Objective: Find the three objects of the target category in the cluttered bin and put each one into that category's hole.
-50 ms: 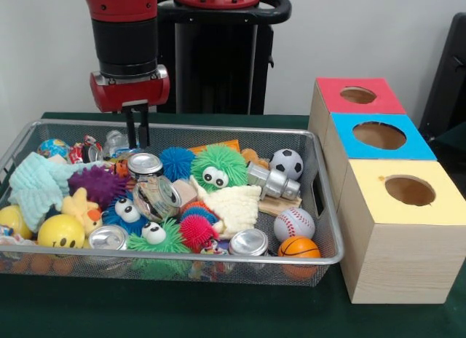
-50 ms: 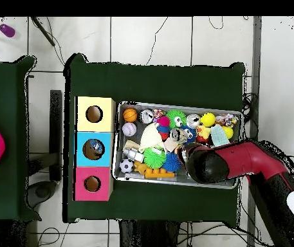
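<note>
A wire mesh bin [image 1: 182, 259] is packed with toys. Sports balls lie at its right end: a soccer ball [image 1: 286, 163], a baseball [image 1: 294, 223] and a small basketball [image 1: 298, 248]. Silver cans [image 1: 145, 164] [image 1: 108, 237] [image 1: 249, 242] lie among fuzzy toys with eyes, such as the green one [image 1: 218, 167]. My gripper [image 1: 138, 143] hangs over the bin's far left corner, shut and holding nothing, its tips just above the clutter. In the overhead view the red arm [image 2: 229, 161] covers the gripper and that end of the bin [image 2: 149, 182].
Three wooden boxes with round holes stand beside the bin: red [image 1: 329, 90], blue [image 1: 346, 127] and yellow [image 1: 368, 199]. Overhead, something small shows inside the blue box's hole [image 2: 95, 148]. A teal cloth [image 1: 36, 181], yellow smiley ball [image 1: 60, 231] and purple spiky ball [image 1: 98, 183] fill the bin's left end.
</note>
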Tool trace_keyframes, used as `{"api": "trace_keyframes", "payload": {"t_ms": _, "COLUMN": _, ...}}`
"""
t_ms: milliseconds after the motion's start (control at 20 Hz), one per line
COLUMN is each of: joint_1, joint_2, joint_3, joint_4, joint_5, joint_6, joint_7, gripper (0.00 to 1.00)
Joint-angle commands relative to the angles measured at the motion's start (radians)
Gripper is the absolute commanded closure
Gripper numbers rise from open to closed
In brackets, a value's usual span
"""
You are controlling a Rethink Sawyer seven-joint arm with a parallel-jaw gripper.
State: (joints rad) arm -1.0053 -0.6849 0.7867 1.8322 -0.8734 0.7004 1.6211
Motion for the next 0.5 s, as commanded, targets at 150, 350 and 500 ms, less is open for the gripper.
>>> {"api": "trace_keyframes", "payload": {"t_ms": 150, "joint_1": -0.009, "joint_2": 0.003, "joint_3": 0.036, "joint_4": 0.002, "joint_5": -0.052, "joint_6": 0.003, "joint_7": -0.279, "gripper": 1.00}}
{"api": "trace_keyframes", "payload": {"t_ms": 350, "joint_1": -0.005, "joint_2": -0.001, "joint_3": 0.032, "joint_4": 0.003, "joint_5": -0.057, "joint_6": 0.001, "joint_7": -0.273, "gripper": 1.00}}
{"api": "trace_keyframes", "payload": {"t_ms": 500, "joint_1": -0.021, "joint_2": 0.004, "joint_3": 0.053, "joint_4": 0.015, "joint_5": -0.057, "joint_6": -0.005, "joint_7": -0.315, "gripper": 1.00}}
